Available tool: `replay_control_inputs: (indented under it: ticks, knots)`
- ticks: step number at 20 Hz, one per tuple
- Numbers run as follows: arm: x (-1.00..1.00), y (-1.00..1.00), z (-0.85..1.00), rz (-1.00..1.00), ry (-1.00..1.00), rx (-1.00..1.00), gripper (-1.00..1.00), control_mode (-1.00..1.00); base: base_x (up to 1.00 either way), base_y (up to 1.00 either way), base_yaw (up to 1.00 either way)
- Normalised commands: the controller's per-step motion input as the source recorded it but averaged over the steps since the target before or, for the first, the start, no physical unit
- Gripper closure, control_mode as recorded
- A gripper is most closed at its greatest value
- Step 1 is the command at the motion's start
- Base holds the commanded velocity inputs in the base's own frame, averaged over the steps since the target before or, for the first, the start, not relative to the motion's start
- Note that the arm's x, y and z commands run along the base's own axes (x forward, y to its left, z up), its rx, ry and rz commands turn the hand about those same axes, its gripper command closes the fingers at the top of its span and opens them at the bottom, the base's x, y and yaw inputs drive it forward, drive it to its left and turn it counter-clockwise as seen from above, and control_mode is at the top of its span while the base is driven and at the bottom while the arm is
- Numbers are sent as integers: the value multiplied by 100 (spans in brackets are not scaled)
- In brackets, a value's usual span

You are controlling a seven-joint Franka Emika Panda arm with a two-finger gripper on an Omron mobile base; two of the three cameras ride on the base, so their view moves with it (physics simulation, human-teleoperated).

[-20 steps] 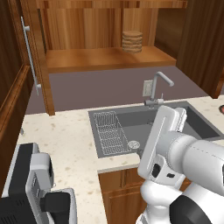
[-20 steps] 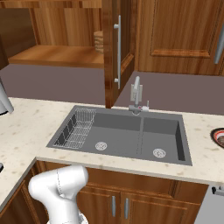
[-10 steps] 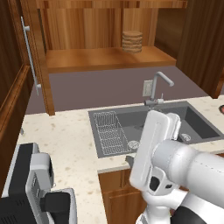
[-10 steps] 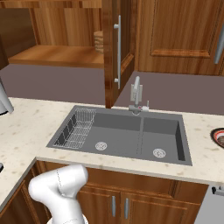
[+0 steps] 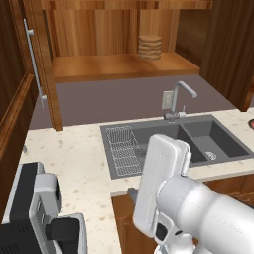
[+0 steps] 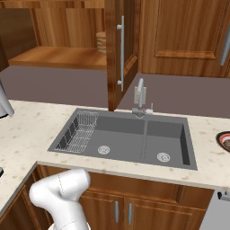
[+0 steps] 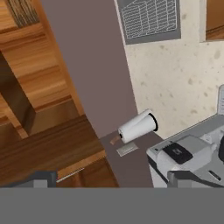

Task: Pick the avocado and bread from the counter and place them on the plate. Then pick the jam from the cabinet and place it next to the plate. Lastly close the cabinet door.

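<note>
Plate (image 6: 219, 140) lies at the far right of the counter (image 6: 27, 130), beyond the sink (image 6: 130, 134), while our gripper (image 7: 114, 178), fingers spread wide with nothing between them, faces the left corner by the white roll (image 7: 138, 126). We judge the hand must swing right; we cannot make out the avocado or bread.

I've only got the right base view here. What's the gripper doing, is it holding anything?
Observer: No. In the hand view the gripper is open, with nothing between its finger tips.
Operator: What is it looking at?
Observer: A corner of the counter, with a grey coffee machine close by.
Operator: And behind the open cabinet door?
Observer: The left base view shows a round brown ribbed thing standing on the cabinet shelf.
</note>
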Motion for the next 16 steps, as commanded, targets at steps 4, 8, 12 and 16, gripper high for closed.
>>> replay_control_inputs:
  ticks: [4,8,12,16]
  knots:
    - [-14,9,32,8,-14,-21,-100,-100,0,0,0]
    - [-8,8,24,14,-14,-16,-100,-100,0,0,0]
    - [-2,10,19,17,-14,-15,-100,-100,0,0,0]
    - [0,3,17,14,-11,-18,-100,-100,0,0,0]
